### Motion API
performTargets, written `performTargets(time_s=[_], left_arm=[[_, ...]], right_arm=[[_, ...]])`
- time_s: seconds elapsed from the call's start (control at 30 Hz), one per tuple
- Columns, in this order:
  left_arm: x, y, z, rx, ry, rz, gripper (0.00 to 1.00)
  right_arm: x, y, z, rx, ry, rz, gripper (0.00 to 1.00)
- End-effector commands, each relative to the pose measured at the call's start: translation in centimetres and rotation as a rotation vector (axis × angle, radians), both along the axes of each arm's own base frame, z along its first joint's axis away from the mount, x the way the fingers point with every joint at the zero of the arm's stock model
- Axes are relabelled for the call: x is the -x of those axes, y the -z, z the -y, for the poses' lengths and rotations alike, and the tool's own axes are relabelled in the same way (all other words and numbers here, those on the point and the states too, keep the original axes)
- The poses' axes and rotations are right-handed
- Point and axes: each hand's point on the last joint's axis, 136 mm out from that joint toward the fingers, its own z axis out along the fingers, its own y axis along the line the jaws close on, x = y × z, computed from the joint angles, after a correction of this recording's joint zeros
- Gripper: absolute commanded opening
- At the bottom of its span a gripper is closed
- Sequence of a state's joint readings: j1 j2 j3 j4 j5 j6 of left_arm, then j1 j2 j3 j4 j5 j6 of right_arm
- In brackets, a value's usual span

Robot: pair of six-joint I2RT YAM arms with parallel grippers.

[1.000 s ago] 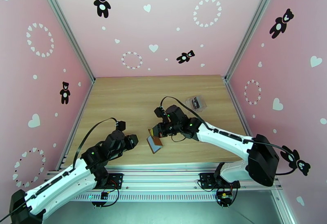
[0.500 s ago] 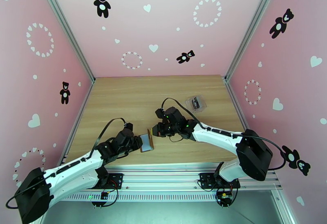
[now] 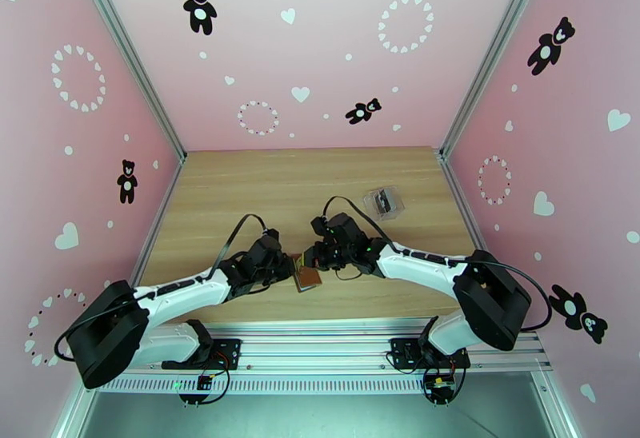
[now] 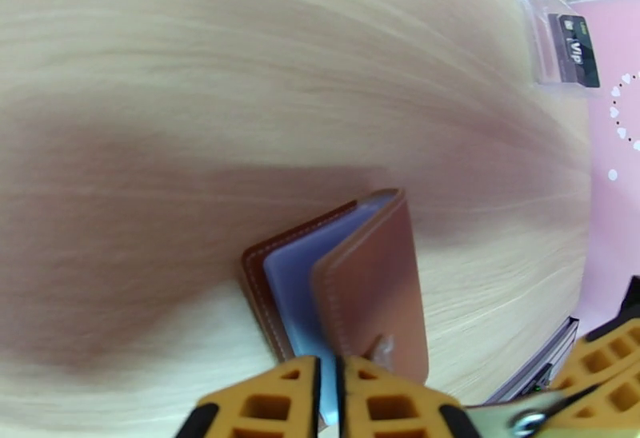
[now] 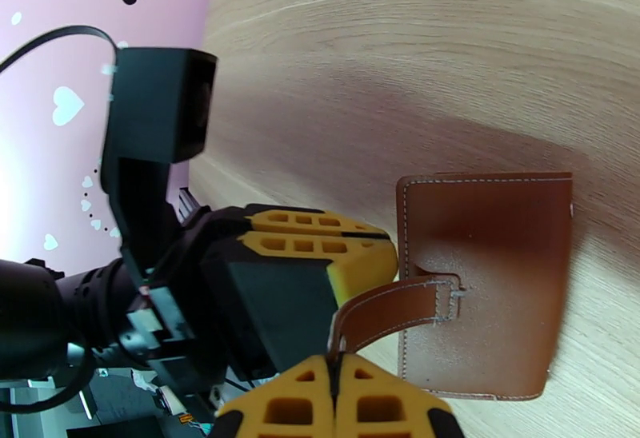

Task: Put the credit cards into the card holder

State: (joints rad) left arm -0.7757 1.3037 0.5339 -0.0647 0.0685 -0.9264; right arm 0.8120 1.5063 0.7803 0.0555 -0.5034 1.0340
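Observation:
The card holder [image 3: 306, 277] is a small brown wallet lying on the table between both arms. In the left wrist view the card holder [image 4: 372, 272] stands partly open, showing greyish inner pockets. My left gripper [image 4: 330, 400] is closed to a thin slit over its near edge. In the right wrist view my right gripper [image 5: 332, 388] is shut on the snap tab [image 5: 396, 308] of the card holder [image 5: 488, 256], and the left fingers [image 5: 352, 252] press against its left edge. A dark credit card [image 4: 578, 49] marked VIP lies inside a clear plastic case [image 3: 382, 201] at the back right.
The wooden table [image 3: 240, 192] is bounded by pink walls on three sides and a metal rail along the near edge [image 3: 320, 328]. My right gripper's yellow fingers [image 4: 608, 356] sit close beside the left gripper's.
My left arm has reached right and forward to the card holder and its jaws have closed down on it. The card holder shifted slightly. My right gripper has kept hold of the tab.

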Motion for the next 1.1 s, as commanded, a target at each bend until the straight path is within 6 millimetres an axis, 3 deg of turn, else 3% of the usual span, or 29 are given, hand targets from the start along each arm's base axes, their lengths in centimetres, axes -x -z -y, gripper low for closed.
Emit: performTargets(time_s=[0.0, 0.13, 0.33, 0.53, 0.7, 0.83, 1.07], left_arm=[[-0.7, -1.1, 1.7, 0.035, 0.042, 0.026, 0.14], [-0.6, -1.1, 1.5, 0.026, 0.038, 0.025, 0.13], [-0.1, -1.7, -2.2, -0.056, -0.048, 0.069, 0.15], [0.9, -2.2, -7.2, -0.095, -0.177, 0.086, 0.18], [1.6, -2.6, -10.3, -0.089, -0.266, 0.092, 0.17], [2.2, -2.6, -11.0, -0.082, -0.271, 0.093, 0.17], [2.3, -1.7, -9.3, -0.033, -0.207, 0.06, 0.14]], right_arm=[[0.1, 0.4, 0.7, 0.006, 0.012, -0.015, 0.0], [0.1, -0.4, 1.1, 0.005, 0.008, 0.003, 0.0], [0.6, -2.1, 0.5, -0.037, -0.022, 0.002, 0.0], [1.6, -3.9, -3.1, -0.088, -0.046, -0.027, 0.0], [1.4, -5.1, -6.6, -0.148, -0.043, -0.079, 0.0], [0.9, -4.7, -6.7, -0.14, -0.013, -0.08, 0.0], [1.6, -1.9, -4.8, -0.087, -0.008, -0.091, 0.0]])
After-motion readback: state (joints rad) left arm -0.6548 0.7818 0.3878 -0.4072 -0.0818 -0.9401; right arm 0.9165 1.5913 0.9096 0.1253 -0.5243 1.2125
